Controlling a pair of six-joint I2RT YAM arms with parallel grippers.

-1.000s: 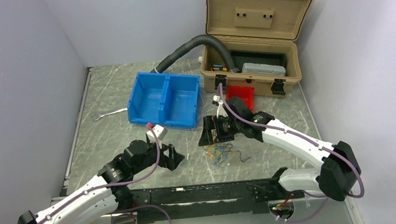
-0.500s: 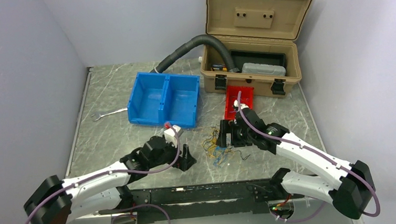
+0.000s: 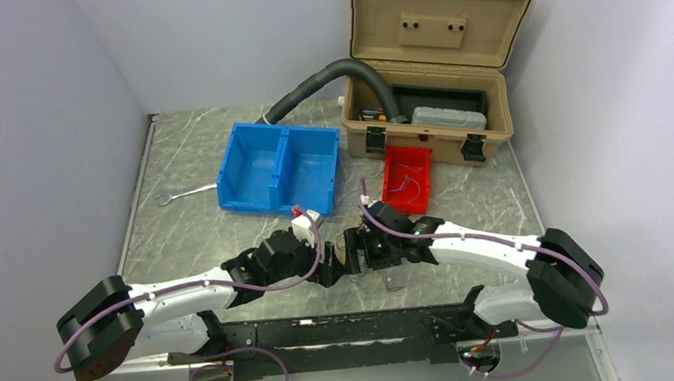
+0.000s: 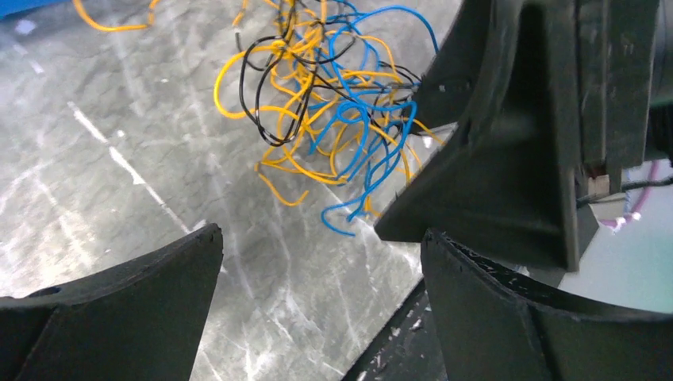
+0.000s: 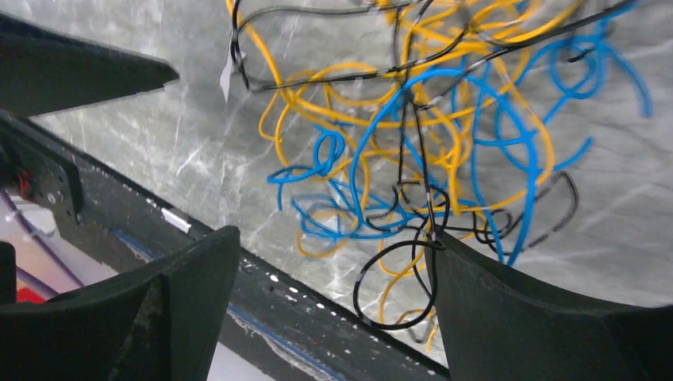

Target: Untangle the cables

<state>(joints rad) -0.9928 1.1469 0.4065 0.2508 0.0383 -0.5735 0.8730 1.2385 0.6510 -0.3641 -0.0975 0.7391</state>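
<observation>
While left claw (image 4: 321, 238) and right claw (image 5: 337, 238) gape at cables (image 4: 333, 119), toolbox (image 3: 429, 145) holds grey case (image 3: 449, 117).

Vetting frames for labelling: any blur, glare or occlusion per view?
Top external: sharp, evenly lit, but left gripper and right gripper mostly hide the cables. Left wrist: wires crisp, the right gripper blocks the right side. Right wrist: upper wires slightly smeared, pale sheen on the table.
</observation>
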